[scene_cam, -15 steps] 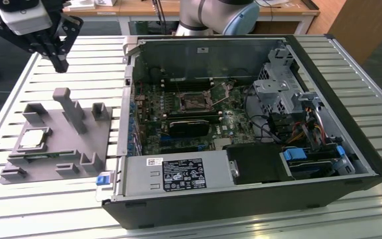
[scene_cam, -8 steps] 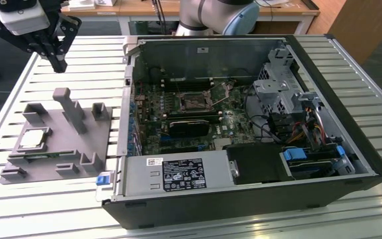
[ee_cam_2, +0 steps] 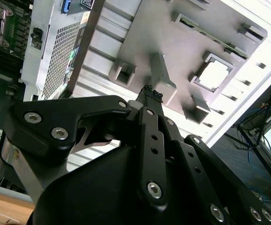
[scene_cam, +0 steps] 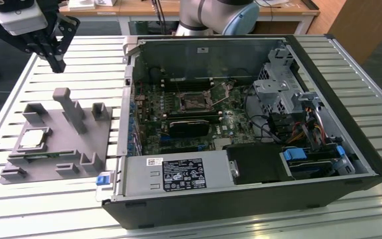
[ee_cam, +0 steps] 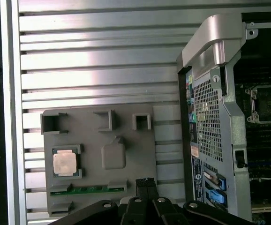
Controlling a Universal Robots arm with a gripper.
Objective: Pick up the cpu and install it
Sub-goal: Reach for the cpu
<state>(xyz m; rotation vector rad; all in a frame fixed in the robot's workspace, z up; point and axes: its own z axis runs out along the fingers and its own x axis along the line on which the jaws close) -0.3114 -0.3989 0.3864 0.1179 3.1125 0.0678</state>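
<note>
The cpu (scene_cam: 33, 139) is a small silver square chip lying flat in a recess of the grey plastic tray (scene_cam: 58, 149), at the exterior view's left. It also shows in both wrist views, cpu (ee_cam: 64, 163) and cpu (ee_cam_2: 215, 75). My gripper (scene_cam: 56, 65) hangs high above the table, over the tray and well apart from the chip. Its black fingertips (ee_cam: 146, 182) are pressed together with nothing between them, as the fingertips (ee_cam_2: 152, 93) also show. The black socket frame (scene_cam: 194, 102) sits on the motherboard inside the open computer case (scene_cam: 244, 199).
The tray has several upright pegs (scene_cam: 71, 109) and holds a green memory stick (ee_cam: 91, 189) beside the chip. The case wall (ee_cam: 208, 117) rises just beside the tray. Everything rests on a slatted aluminium table (ee_cam: 102, 61). Drive cages and cables (scene_cam: 297, 114) crowd the case's far side.
</note>
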